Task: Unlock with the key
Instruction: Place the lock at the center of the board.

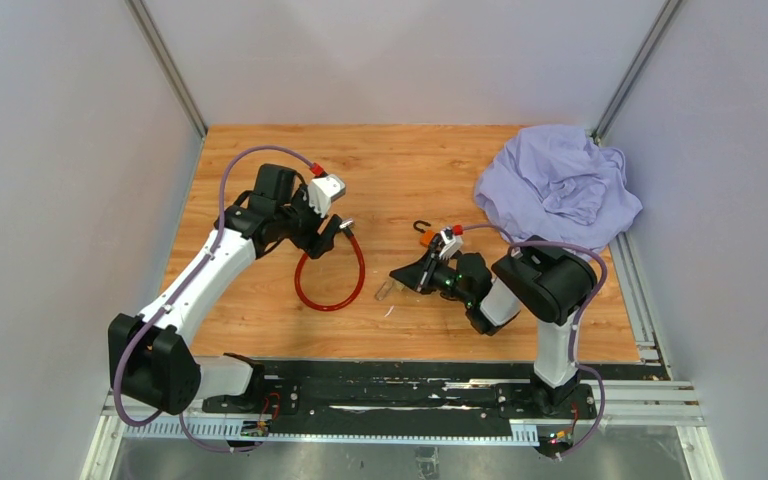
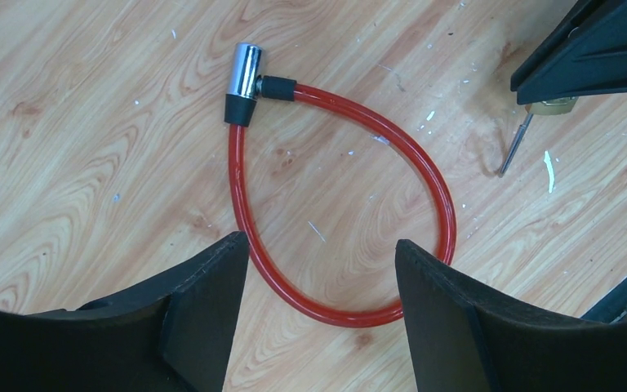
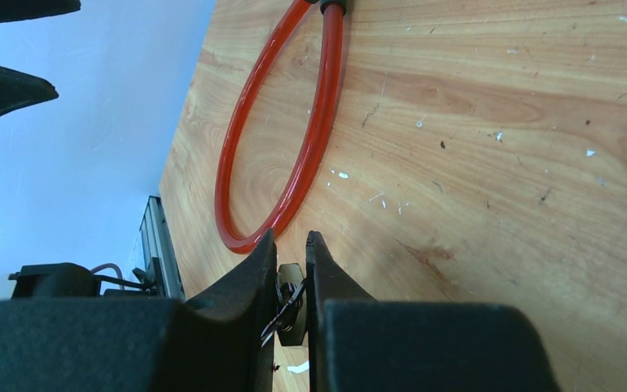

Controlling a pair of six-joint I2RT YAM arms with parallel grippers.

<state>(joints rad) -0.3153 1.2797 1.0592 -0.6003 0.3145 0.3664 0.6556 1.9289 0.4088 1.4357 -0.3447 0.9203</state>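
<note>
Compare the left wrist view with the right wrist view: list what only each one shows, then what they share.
Only the left wrist: the chrome lock cylinder joining the cable's ends, the bare blade of the key, and the open left tool above the loop. Only the right wrist: the edge of the table against the wall. Both: the red cable lock lying on the wood, and the right tool shut on the key's head.
</note>
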